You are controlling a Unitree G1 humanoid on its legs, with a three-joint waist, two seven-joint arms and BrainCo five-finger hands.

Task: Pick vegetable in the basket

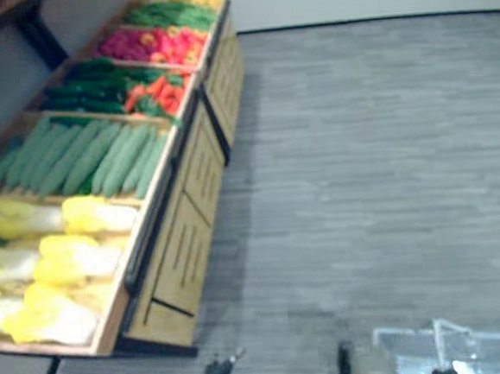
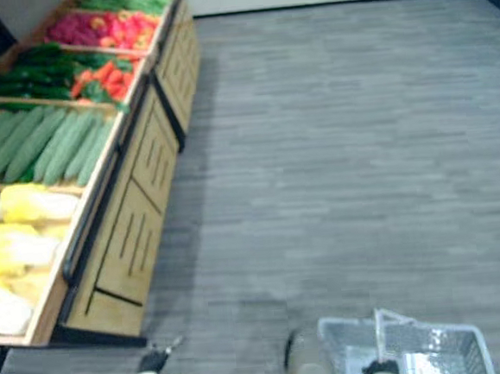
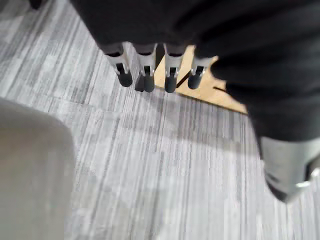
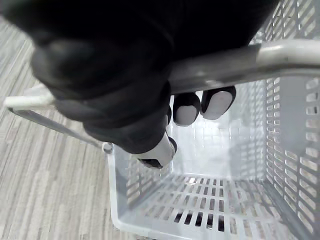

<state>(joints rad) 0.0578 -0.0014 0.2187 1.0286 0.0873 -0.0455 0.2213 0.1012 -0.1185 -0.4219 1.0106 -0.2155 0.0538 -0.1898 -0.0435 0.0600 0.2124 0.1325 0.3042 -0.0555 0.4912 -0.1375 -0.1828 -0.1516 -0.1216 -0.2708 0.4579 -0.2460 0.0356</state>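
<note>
A white mesh basket point(image 2: 436, 346) hangs low over the floor at the lower right. In the right wrist view my right hand point(image 4: 125, 100) is curled round the basket's handle point(image 4: 280, 57), and the basket's inside point(image 4: 220, 200) holds nothing. The vegetables lie in a wooden stand point(image 1: 185, 244) at the left: pale yellow cabbages point(image 1: 56, 254) nearest, then long green cucumbers point(image 1: 92, 156), then orange carrots point(image 1: 160, 94) beside dark green ones. My left hand point(image 3: 170, 80) hangs above the grey floor with straight fingers and holds nothing, and a corner of the stand shows beyond it.
Farther bins of the stand hold pink-red vegetables point(image 1: 152, 43) and green ones point(image 1: 172, 15). Grey striped carpet point(image 2: 343, 162) stretches from the stand to the far wall. The stand's wooden front panels face the open floor.
</note>
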